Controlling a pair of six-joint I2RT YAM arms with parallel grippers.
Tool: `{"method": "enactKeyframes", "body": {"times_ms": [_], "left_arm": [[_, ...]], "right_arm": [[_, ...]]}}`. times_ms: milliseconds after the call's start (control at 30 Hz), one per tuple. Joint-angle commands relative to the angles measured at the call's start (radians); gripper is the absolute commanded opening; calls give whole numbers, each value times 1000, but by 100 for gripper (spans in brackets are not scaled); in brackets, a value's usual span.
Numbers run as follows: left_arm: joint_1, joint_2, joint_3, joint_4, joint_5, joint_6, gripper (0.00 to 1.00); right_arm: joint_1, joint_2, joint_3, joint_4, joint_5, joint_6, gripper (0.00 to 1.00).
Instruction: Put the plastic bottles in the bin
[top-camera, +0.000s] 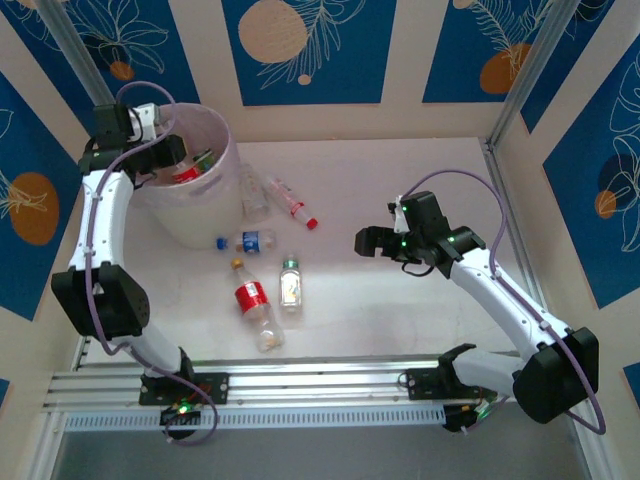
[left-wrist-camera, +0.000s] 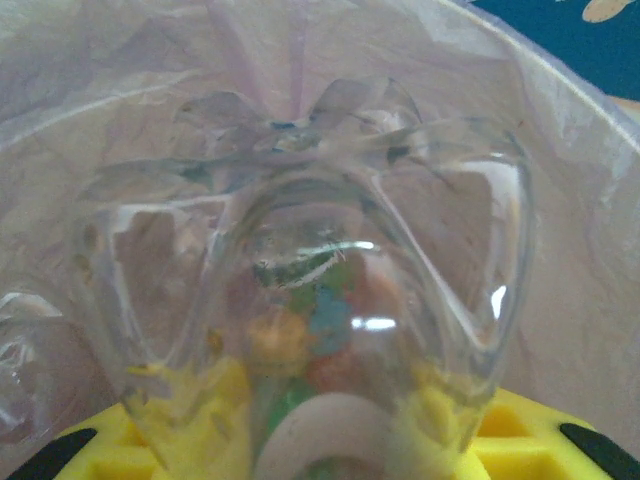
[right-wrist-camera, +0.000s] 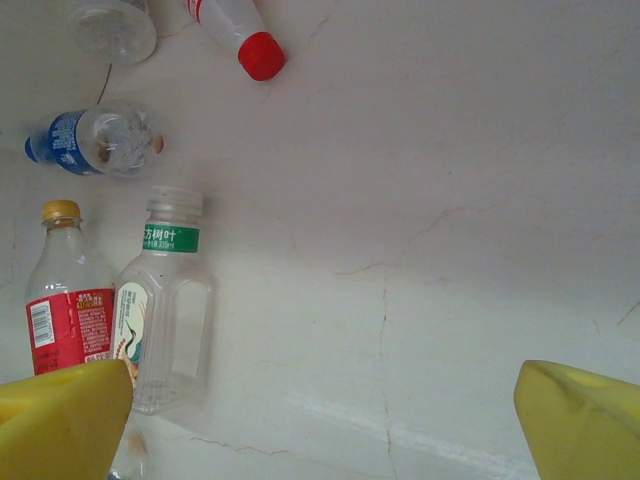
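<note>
Clear bottle (left-wrist-camera: 300, 300): gripped at near end by left fingers (left-wrist-camera: 520, 435), closed on it. Long axis runs forward from fingers, lobed base leading. Bottle sits within mouth of bin (top-camera: 200, 215), liner around it, other bottles visible below. Bin stands at far left corner of desk (top-camera: 400, 310). Judgement: release alone should suffice, drop straight down. Right fingers (right-wrist-camera: 60, 420): spread wide, empty, hovering mid-desk. Green-labelled bottle (right-wrist-camera: 165, 300) lies to their left, long axis near-to-far, red-labelled bottle (right-wrist-camera: 70, 300) just beside it.
</note>
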Motion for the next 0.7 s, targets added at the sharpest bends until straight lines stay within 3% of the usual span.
{"method": "enactKeyframes", "body": {"times_ms": [0, 100, 333, 667], "left_arm": [[-9, 31, -19, -30, 22, 32, 4], [-9, 53, -11, -36, 42, 34, 15], [-9, 66, 19, -55, 63, 32, 61], [-9, 33, 62, -73, 76, 26, 83]], "right_arm": [[9, -1, 9, -15, 12, 5, 98], [10, -4, 3, -17, 16, 6, 98], [11, -3, -6, -13, 11, 11, 98], [22, 9, 0, -15, 13, 9, 98]]}}
